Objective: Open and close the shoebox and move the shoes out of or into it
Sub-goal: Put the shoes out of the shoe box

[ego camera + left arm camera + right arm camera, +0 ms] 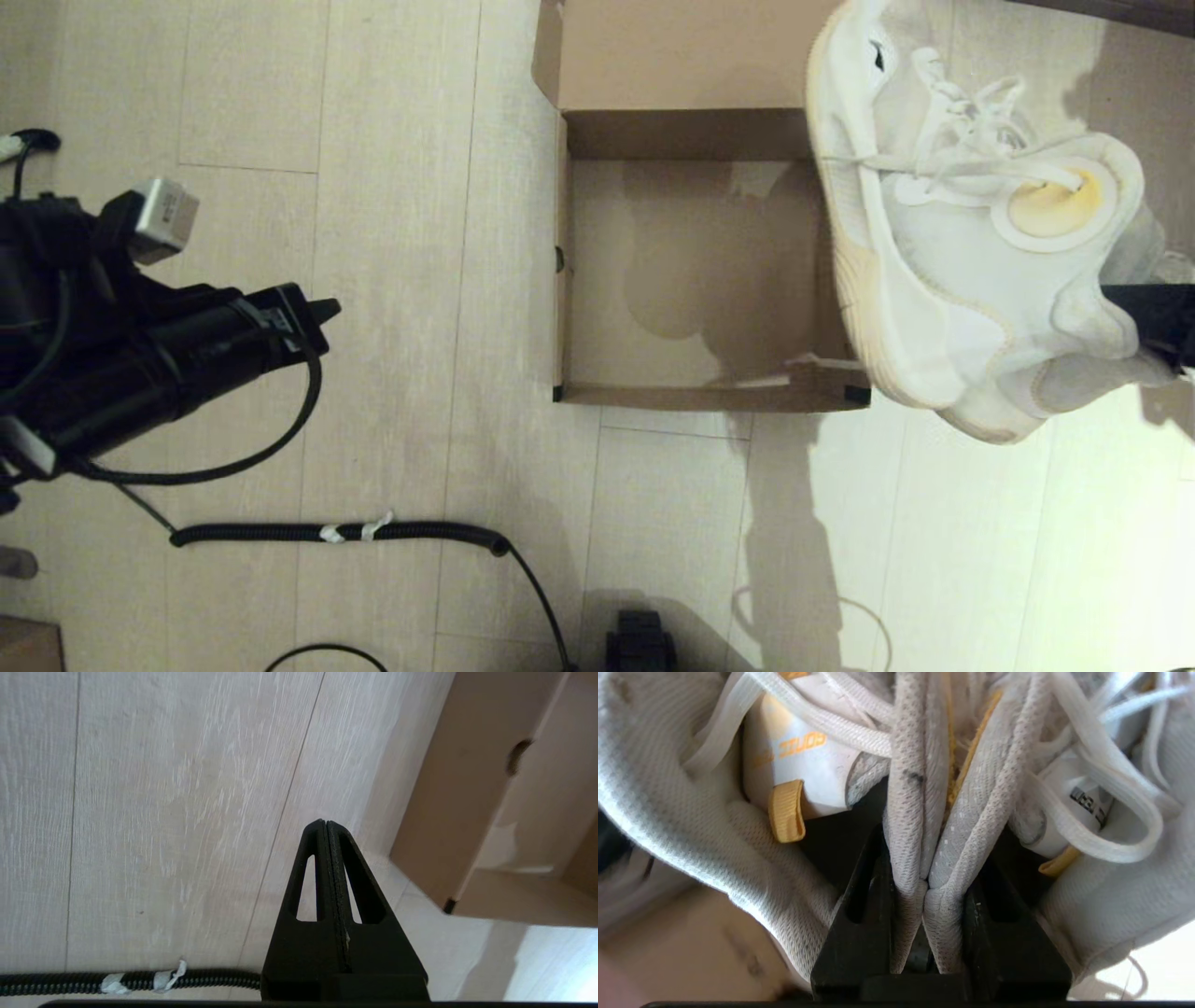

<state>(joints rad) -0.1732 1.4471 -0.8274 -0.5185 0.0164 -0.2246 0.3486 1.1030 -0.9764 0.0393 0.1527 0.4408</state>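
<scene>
The brown shoebox (709, 398) stands open on the floor with its lid (672, 51) folded back, and its inside is bare. The white and pale-grey shoes (943, 261) hang in the air over the box's right side, toes pointing away, yellow round patch showing. My right gripper (1153, 317) holds them at the heel end. In the right wrist view it (927, 858) is shut on the pinched collars of both shoes (920, 812). My left gripper (327, 308) is parked to the left of the box, shut and empty (325, 823), with the box's corner (472, 802) beside it.
A black corrugated cable (345, 532) with white tape lies on the floor in front of the box, also seen in the left wrist view as the cable (131, 981). A dark object (639, 639) sits at the bottom edge. Pale wood flooring (420, 280) surrounds the box.
</scene>
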